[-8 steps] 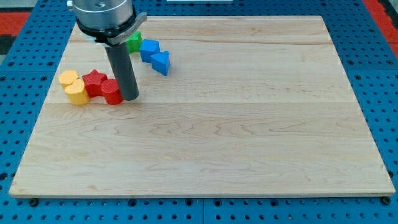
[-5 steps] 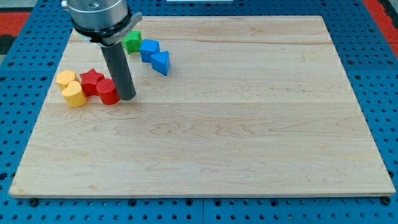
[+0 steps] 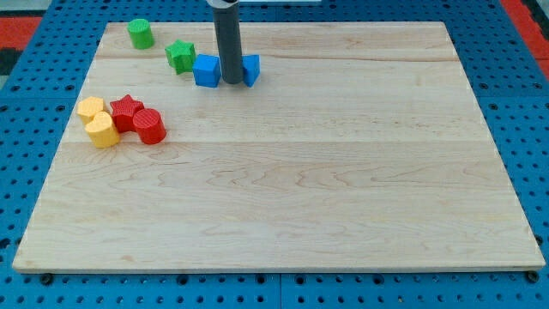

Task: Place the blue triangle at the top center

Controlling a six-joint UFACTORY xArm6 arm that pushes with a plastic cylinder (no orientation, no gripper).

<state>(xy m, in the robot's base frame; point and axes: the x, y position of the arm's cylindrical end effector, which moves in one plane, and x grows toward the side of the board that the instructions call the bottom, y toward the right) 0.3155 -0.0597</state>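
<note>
Camera view: my tip stands between the blue cube on its left and the blue triangle, having crossed over from beside the red cylinder; the green star sits just left of the cube.

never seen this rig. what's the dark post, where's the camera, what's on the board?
The dark post is the arm's rod; there is no end effector that grasps, so nothing is held. It only pushes blocks by sliding my tip along the wooden board. There is one camera, looking down at the board at a slant; where it is mounted is not on record.

My tip stands between two blue blocks near the view's top: the blue cube on its left and the blue triangle on its right, partly hidden by the rod.

Further left are a green star and a green cylinder. At the view's left sit a red star, a red cylinder and two yellow blocks, bunched together.
</note>
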